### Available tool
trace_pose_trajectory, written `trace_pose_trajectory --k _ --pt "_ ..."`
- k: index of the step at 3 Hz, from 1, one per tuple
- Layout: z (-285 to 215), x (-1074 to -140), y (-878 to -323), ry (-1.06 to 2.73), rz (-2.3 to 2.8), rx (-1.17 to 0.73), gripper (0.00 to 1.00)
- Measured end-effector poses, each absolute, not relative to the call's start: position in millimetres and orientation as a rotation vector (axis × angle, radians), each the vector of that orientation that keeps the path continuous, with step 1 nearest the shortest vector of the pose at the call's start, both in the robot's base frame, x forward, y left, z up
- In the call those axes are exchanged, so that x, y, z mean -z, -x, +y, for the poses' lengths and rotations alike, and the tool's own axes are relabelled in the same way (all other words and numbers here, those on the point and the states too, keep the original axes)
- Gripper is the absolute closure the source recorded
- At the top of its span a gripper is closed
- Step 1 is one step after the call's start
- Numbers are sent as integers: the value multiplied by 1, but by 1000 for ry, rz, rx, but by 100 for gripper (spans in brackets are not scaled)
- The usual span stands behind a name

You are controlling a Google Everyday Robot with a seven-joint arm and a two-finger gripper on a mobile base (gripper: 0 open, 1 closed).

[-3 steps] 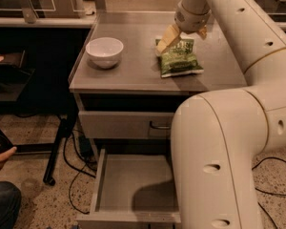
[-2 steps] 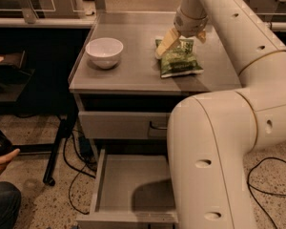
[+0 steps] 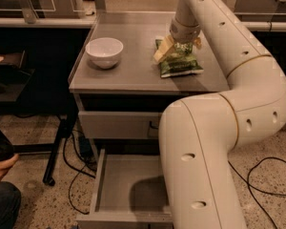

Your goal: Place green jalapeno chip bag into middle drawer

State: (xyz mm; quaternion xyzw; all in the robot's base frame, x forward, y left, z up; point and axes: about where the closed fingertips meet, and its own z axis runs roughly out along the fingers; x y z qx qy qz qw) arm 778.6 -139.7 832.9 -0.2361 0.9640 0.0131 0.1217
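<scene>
The green jalapeno chip bag lies flat on the grey cabinet top, right of centre. My gripper reaches down from above onto the bag's far end. Its pale fingers stand apart on either side of that end, open, and the bag still rests on the top. The middle drawer is pulled out low at the front, a shallow grey tray with nothing in it. My arm's big white link covers its right part.
A white bowl stands on the cabinet top, left of the bag. A shut drawer front with a dark handle sits above the open drawer. A person's hand and cables are at the lower left.
The gripper has stayed over the bag's far end and sunk slightly toward it. The arm's near link has shifted a little left. The bag has not moved.
</scene>
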Motion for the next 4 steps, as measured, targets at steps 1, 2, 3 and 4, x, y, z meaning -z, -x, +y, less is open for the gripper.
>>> trace_pose_trajectory --k 1,2,3,4 --pt "-138 -822 -784 684 2824 -32 0" --pt "-135 -819 -791 682 2805 -35 26" --pt "-134 -816 -793 681 2798 -35 51" --pt "-134 -816 -793 681 2798 -36 74"
